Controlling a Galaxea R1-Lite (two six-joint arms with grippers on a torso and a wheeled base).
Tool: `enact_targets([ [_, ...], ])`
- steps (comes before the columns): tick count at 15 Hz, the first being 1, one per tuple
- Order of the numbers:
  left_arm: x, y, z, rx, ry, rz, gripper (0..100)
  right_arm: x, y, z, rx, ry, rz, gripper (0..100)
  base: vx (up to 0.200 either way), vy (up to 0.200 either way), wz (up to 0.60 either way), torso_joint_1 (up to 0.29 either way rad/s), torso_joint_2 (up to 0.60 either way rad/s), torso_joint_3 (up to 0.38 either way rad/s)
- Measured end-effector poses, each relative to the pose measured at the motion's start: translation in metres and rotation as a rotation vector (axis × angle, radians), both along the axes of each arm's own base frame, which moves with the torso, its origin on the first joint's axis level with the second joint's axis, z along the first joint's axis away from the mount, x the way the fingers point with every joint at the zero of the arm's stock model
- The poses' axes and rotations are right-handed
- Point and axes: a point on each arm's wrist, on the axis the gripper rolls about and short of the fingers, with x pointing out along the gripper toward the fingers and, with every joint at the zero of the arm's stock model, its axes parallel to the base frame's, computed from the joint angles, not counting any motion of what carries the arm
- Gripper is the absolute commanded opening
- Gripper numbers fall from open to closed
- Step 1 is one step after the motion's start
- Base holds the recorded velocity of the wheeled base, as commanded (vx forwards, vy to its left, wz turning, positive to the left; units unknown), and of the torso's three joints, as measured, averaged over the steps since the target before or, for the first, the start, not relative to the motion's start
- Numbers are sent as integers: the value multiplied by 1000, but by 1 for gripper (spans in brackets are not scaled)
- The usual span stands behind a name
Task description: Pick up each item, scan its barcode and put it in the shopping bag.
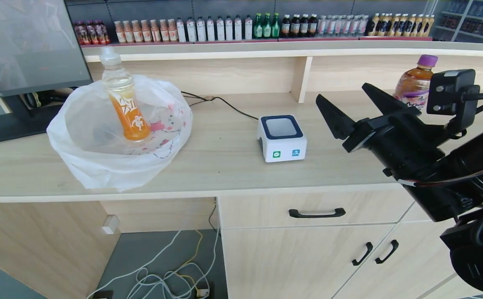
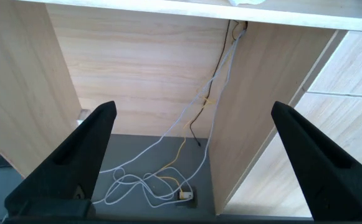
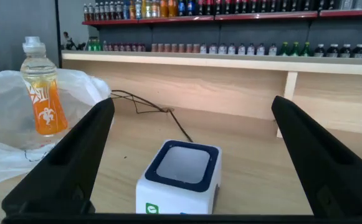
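One orange bottle (image 1: 123, 104) is seen in the shopping bag (image 1: 100, 170), one purple-capped bottle (image 1: 414, 85) outside it; the fingers of the left gripper (image 2: 193, 109) and right gripper (image 1: 341, 92) are spread.

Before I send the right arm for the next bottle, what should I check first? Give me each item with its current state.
1. Right claw open and empty: ok.
2. Purple-capped bottle upright on the counter, free to grasp: ok.
3. Which way that bottle's barcode faces: cannot tell.
4. Scanner window uncovered: ok.
5. Shopping bag mouth open, orange bottle standing inside: ok.
6. Left claw open, below the counter and out of the way: ok.
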Motion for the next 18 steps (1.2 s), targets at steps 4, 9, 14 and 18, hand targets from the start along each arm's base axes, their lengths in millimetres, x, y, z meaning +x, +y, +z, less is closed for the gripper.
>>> enact_targets([
  [4, 0, 0, 0, 0, -1, 0, 100, -2, -1, 1, 1, -1, 0, 100, 0, -200, 0, 1, 1, 2],
  [9, 0, 0, 0, 0, -1, 0, 100, -4, -3, 0, -1, 1, -1, 100, 0, -200, 0, 0, 1, 3],
  [14, 0, 0, 0, 1, 0, 0, 100, -2, -2, -2, -4, 8, -1, 100, 0, -200, 0, 3, 0, 3],
  [18, 0, 0, 0, 4, 1, -1, 100, -1, -1, -10, -19, 35, -2, 100, 0, -50, 0, 1, 1, 1],
])
